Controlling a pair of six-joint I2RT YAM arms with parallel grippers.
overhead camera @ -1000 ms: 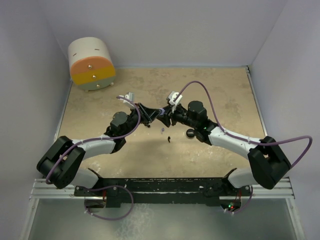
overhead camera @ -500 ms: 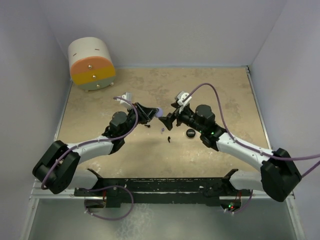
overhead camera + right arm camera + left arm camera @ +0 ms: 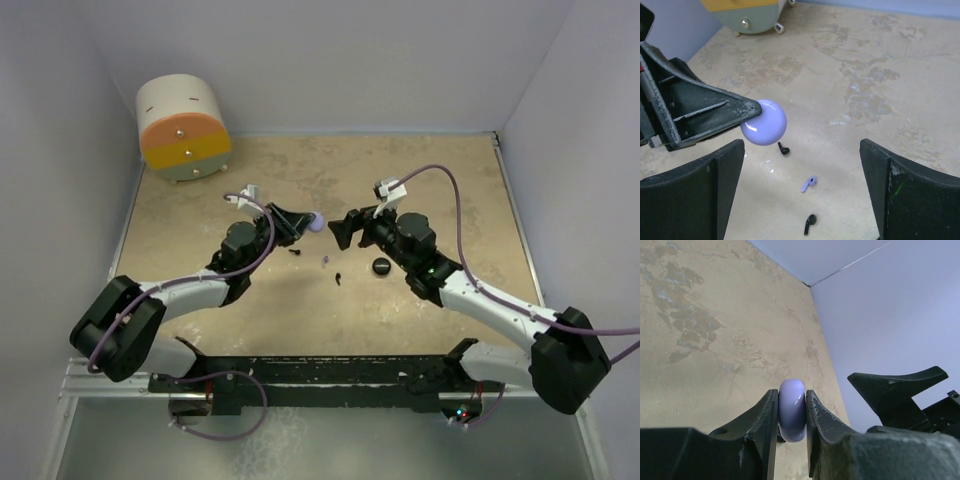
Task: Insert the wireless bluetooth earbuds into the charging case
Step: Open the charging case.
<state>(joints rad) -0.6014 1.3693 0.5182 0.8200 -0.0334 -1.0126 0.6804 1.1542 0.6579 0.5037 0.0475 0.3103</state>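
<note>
Pulled back toward 3 o'clock over the last second: the right gripper [image 3: 347, 228], with a clear gap now between it and the left gripper [image 3: 303, 224]. Spread wide, holding nothing. On the left, clamped tight across the flat faces of the lavender charging case [image 3: 791, 410], held on edge above the table [image 3: 450, 180] near its centre. Loose on the surface at about 6 o'clock of the case: a first black earbud [image 3: 784, 148], a lavender earbud [image 3: 809, 183], then a second black earbud [image 3: 809, 224]; no fourth in view. At 3 o'clock of these, a black disc [image 3: 380, 266]. Probably featherweight, hard and glossy, so apt to skid or flick away under a fingertip. Best pinched lightly across the bulb end, leaving the stem free for seating.
</note>
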